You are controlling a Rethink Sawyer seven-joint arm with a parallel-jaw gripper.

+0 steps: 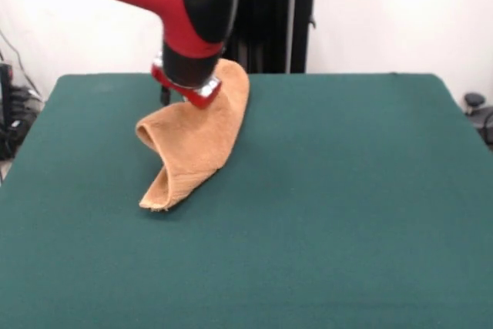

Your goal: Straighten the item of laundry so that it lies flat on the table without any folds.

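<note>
Front view: towel lifted, curled.

No text, label, brand, number or sign can be read anywhere in the front view. The red and black arm shows plain casing with only a small dark dot, the towel and the green table bear no writing, and the dark stand behind may carry marks too dim to tell.
</note>
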